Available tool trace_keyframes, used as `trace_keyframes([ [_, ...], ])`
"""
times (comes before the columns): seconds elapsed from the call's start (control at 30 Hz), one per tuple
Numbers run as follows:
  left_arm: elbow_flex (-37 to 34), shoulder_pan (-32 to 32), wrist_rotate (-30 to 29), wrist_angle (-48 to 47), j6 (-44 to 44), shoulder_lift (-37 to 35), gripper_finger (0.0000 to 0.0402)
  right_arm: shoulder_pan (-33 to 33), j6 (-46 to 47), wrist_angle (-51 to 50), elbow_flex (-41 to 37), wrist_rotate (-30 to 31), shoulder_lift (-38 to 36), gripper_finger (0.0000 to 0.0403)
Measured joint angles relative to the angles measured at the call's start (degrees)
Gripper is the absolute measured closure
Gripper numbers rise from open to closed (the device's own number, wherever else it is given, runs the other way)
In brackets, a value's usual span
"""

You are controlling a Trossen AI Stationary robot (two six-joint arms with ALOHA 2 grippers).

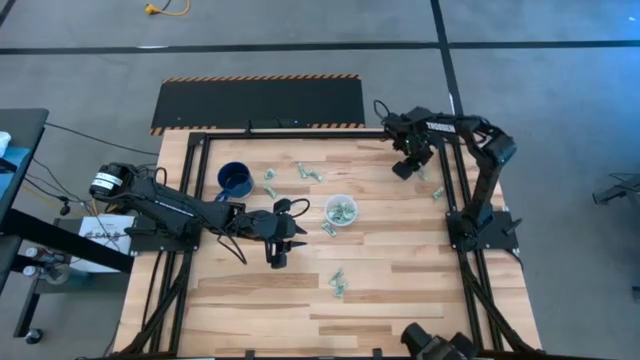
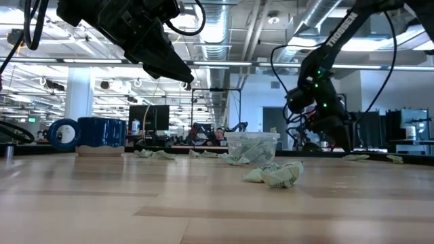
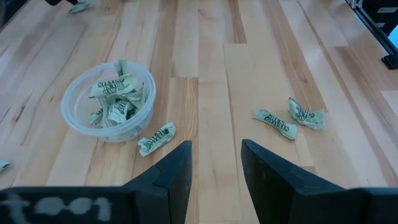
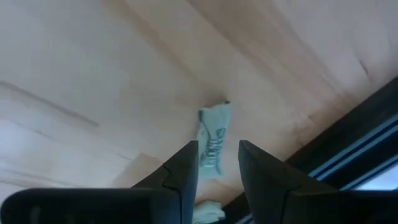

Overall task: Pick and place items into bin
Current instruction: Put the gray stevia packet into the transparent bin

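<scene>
The clear cup (image 1: 341, 211) stands mid-table with several green-and-white wrapped pieces inside, and it also shows in the left wrist view (image 3: 109, 102). One piece (image 3: 156, 137) lies against the cup's foot. Two pieces (image 3: 275, 122) lie toward the near edge and show close up in the low view (image 2: 274, 174). My left gripper (image 1: 278, 255) is open and empty, raised above the table to the cup's left (image 3: 214, 149). My right gripper (image 1: 405, 168) is open at the far right, above a piece (image 4: 214, 140) that shows between its fingers near the frame rail.
A dark blue mug (image 1: 235, 180) stands left of the cup. Loose pieces lie at the far side (image 1: 308, 172) and near the right frame rail (image 1: 438, 193). Black frame rails run along the table's left, right and far sides.
</scene>
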Motion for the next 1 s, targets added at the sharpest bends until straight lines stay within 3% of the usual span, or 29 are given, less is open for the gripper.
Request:
trace_keyframes([
  [0.7,1.0,0.0,0.0,1.3,0.5,0.0,0.0271,-1.8,-5.4,2.1,0.6,-3.1,1.3,0.0291],
  [0.87,1.0,0.0,0.0,1.2,0.6,0.0,0.0271,-1.8,-4.9,3.1,0.5,-4.3,1.3,0.0266],
  [1.0,1.0,0.0,0.0,1.2,0.7,0.0,0.0271,-1.9,-5.0,4.1,-0.4,-1.4,1.3,0.0238],
])
